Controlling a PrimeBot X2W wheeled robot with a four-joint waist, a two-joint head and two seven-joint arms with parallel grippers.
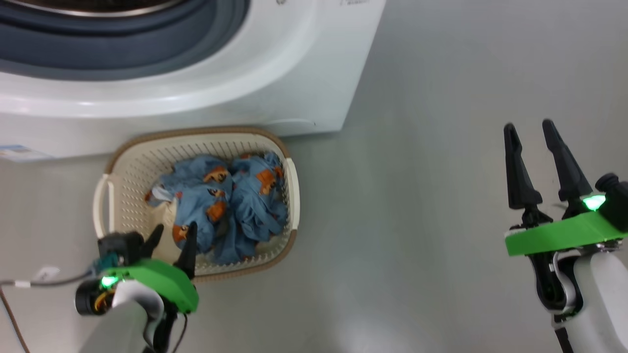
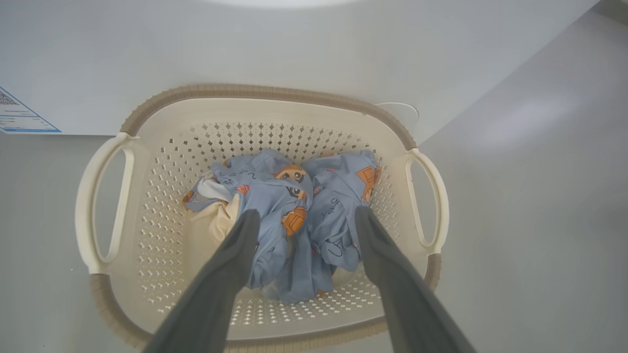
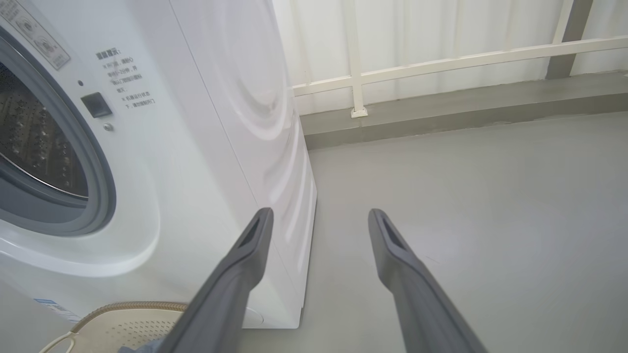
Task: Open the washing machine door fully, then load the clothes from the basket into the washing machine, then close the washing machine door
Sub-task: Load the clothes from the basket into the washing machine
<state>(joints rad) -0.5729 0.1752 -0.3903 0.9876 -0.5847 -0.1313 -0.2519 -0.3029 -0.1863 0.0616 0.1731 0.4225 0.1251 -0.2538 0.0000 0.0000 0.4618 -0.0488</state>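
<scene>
The cream basket (image 1: 127,166) (image 2: 162,127) (image 3: 122,326) stands on the floor against the front of the white washing machine (image 1: 294,73) (image 3: 196,147). Light-blue clothes (image 1: 235,206) (image 2: 294,215) with orange figures lie heaped inside it, some cream cloth at their left. My left gripper (image 1: 175,234) (image 2: 304,218) hangs open well above the pile at the basket's near side, nothing between its fingers. My right gripper (image 1: 530,128) (image 3: 319,215) is open over bare floor to the right of the machine. The machine's mouth shows its grey gasket (image 1: 122,44) and steel drum (image 3: 34,142). The washing machine door is out of view.
Grey floor (image 1: 417,196) spreads to the right of the basket and machine. A white railing and low kerb (image 3: 441,73) run along the far side behind the machine. A blue label sticker (image 2: 19,117) sits low on the machine's front. A cable (image 1: 29,282) trails by my left arm.
</scene>
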